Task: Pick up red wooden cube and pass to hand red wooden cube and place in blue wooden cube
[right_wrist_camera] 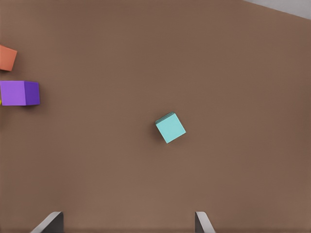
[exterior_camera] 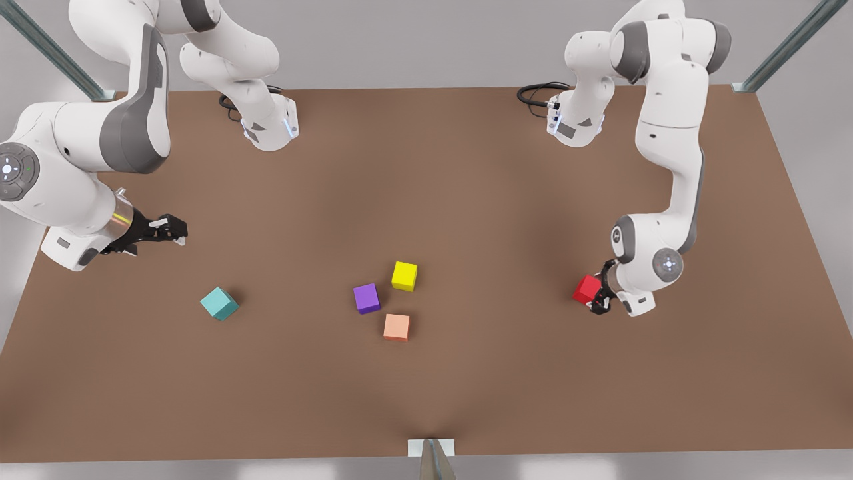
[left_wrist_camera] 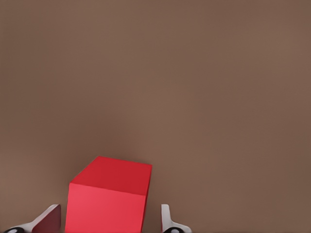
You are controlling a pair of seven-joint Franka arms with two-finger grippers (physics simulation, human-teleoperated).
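The red wooden cube sits at the front view's right, and my left gripper is right at it. In the left wrist view the red wooden cube stands between the two pale fingertips with a narrow gap on each side, so my left gripper is open around it. The blue wooden cube, teal in colour, lies on the table at the front view's left. The hand, my right gripper, hovers open above and beyond it, and the right wrist view looks down on the blue wooden cube.
A purple cube, a yellow cube and a salmon-orange cube cluster in the middle of the brown table. Both arm bases stand at the far edge. A metal post rises at the near edge.
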